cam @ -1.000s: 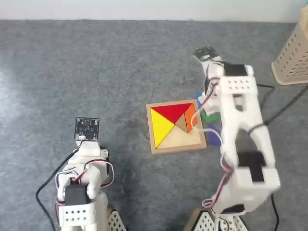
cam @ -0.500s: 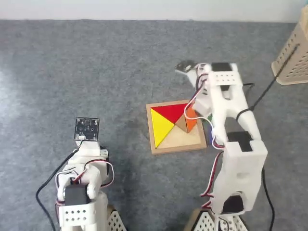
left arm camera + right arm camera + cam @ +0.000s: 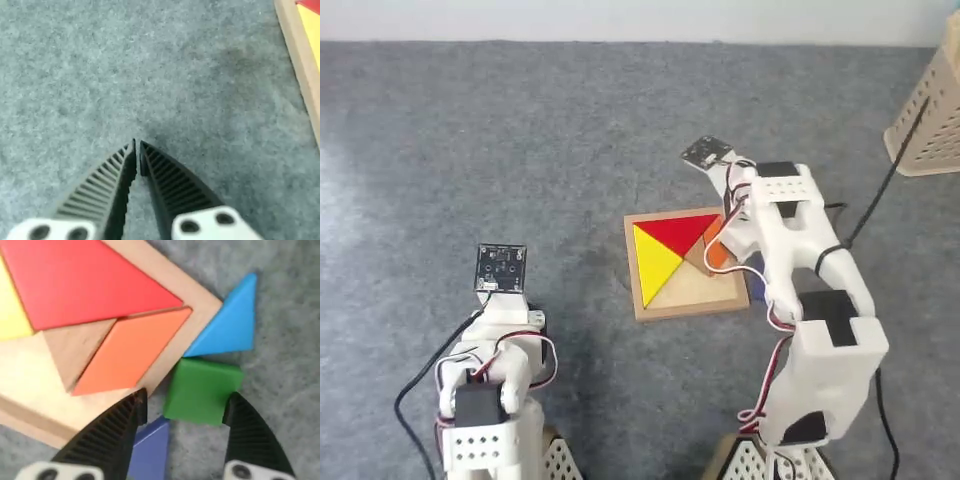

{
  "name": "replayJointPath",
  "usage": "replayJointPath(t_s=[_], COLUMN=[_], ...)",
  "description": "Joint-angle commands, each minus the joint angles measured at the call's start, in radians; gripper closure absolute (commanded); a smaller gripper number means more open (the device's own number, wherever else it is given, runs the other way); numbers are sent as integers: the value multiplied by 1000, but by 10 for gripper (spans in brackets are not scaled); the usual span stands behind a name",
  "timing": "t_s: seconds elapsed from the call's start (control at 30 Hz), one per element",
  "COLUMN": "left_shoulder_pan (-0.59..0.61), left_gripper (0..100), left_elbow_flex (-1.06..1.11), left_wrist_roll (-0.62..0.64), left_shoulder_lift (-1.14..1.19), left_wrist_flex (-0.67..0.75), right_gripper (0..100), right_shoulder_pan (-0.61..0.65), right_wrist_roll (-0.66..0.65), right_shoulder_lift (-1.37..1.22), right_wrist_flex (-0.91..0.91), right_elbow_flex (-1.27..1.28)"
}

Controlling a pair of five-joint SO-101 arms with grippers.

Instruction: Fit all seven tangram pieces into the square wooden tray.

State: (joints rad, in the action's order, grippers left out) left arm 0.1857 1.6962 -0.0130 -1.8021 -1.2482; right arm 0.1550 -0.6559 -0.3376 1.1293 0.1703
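The square wooden tray (image 3: 688, 306) lies mid-table and holds a red triangle (image 3: 675, 232), a yellow triangle (image 3: 655, 262) and an orange parallelogram (image 3: 718, 246). My right arm hangs over the tray's right edge. In the right wrist view my right gripper (image 3: 186, 399) is open, its fingers either side of a green square (image 3: 202, 390) on the carpet just outside the tray rim (image 3: 200, 302). A light blue triangle (image 3: 227, 320) and a dark blue piece (image 3: 150, 447) lie beside the square. My left gripper (image 3: 136, 146) is shut over bare carpet, left of the tray's edge (image 3: 295, 55).
A beige perforated basket (image 3: 930, 110) stands at the far right. Grey carpet covers the whole table, with open room behind and to the left of the tray. The left arm's base (image 3: 485, 420) sits at the front left.
My right arm has swung left and drawn in toward the tray's right edge. The left arm has not moved.
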Motion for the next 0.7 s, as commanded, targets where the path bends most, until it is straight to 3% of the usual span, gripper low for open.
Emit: replayJointPath(t_s=[0.0, 0.47, 0.67], left_shoulder_pan=[-6, -6, -6], left_gripper=[988, 988, 988], left_elbow_flex=[-12, -12, -12], left_wrist_roll=[8, 8, 8], left_shoulder_lift=[-15, -15, -15], left_wrist_flex=[-12, -12, -12], right_gripper=[749, 700, 779], right_shoulder_pan=[-33, -54, -53], right_wrist_roll=[11, 18, 15], right_shoulder_lift=[41, 41, 18], right_wrist_flex=[-21, -21, -44], right_elbow_flex=[2, 3, 2])
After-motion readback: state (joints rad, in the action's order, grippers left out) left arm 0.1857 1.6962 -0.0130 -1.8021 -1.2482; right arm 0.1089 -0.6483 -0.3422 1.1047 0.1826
